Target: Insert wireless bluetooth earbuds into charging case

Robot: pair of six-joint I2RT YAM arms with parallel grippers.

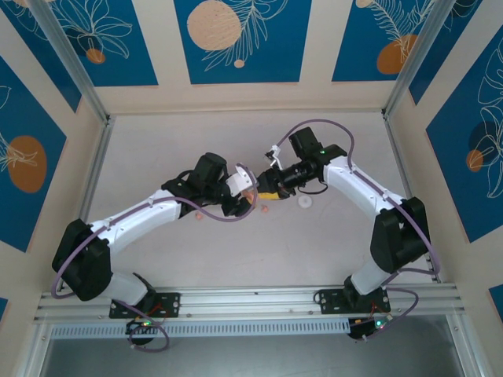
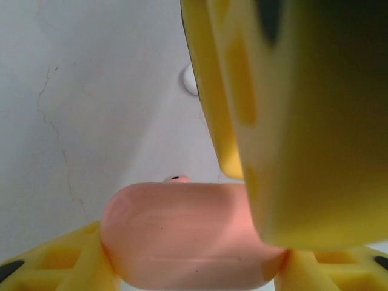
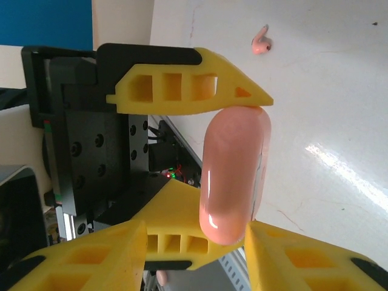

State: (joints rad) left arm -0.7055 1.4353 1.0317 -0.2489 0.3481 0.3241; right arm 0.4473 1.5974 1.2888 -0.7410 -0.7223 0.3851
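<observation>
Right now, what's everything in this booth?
charging case: one, salmon pink, clamped in the left pincer
earbuds: two, pale pink, on the table, one by the case, one farther left
round piece: one, white, on the table right of the case
table: one, pale grey, centre
wall panels: several, blue with orange discs, around the table
left pincer: one, yellow, shut on the case
right pincer: one, yellow, open at the case's end

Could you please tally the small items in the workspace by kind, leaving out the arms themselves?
Charging case: 1
Earbuds: 2
White round piece: 1
Total: 4
</observation>
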